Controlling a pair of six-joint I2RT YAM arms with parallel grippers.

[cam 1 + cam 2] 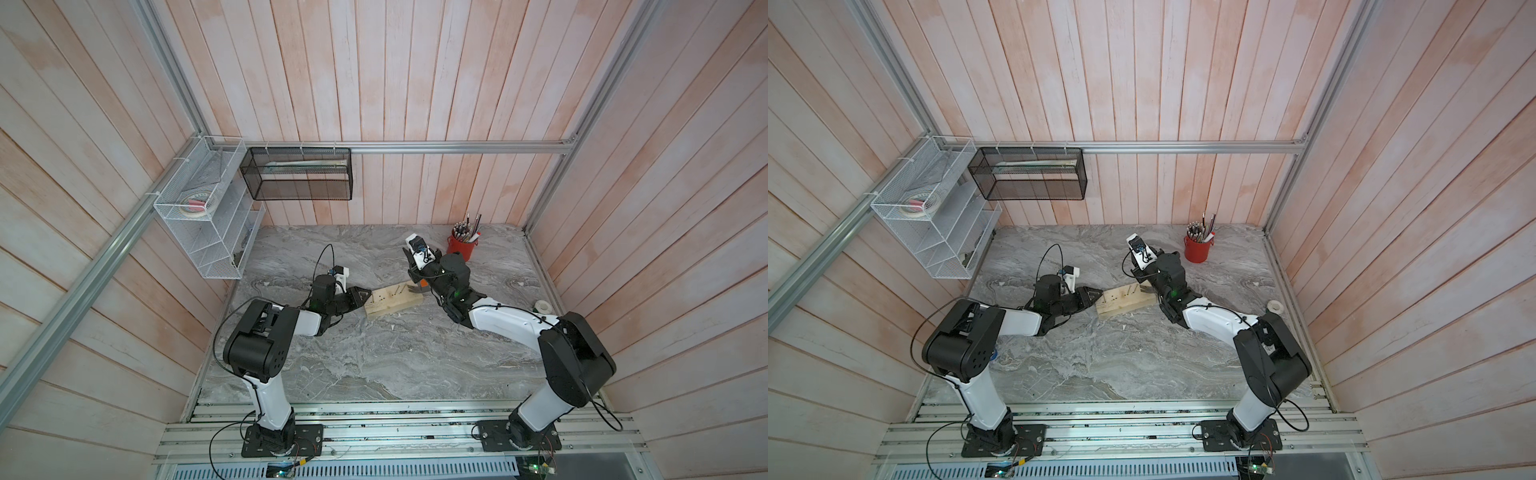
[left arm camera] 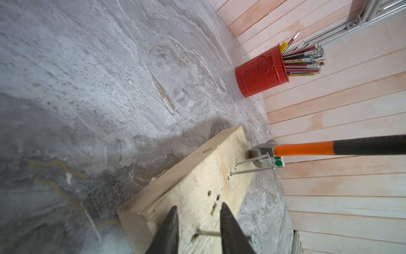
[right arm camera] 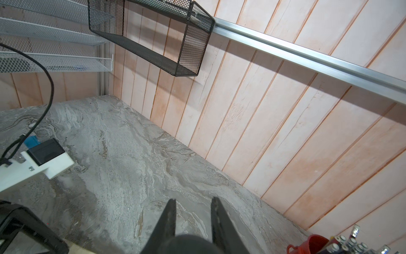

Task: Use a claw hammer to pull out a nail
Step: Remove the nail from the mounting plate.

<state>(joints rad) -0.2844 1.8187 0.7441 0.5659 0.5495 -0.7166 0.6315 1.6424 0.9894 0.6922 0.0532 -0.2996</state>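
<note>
A red pencil can (image 1: 462, 248) stands by the back wall (image 1: 415, 187).

No legible text, label or number shows anywhere.

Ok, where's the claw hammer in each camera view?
Both top views: claw hammer mid-table, at the wood block's end.
Left wrist: head and orange shaft beyond the block's nails.
Right wrist: only its black handle, in the right gripper.
Shared landmark: red pencil can.

I find a workshop-style booth: plank walls (image 1: 415, 83), marbled bench (image 1: 374, 357), wire rack (image 1: 166, 204) at ten o'clock, pencil tin (image 1: 459, 250) at one.
</note>
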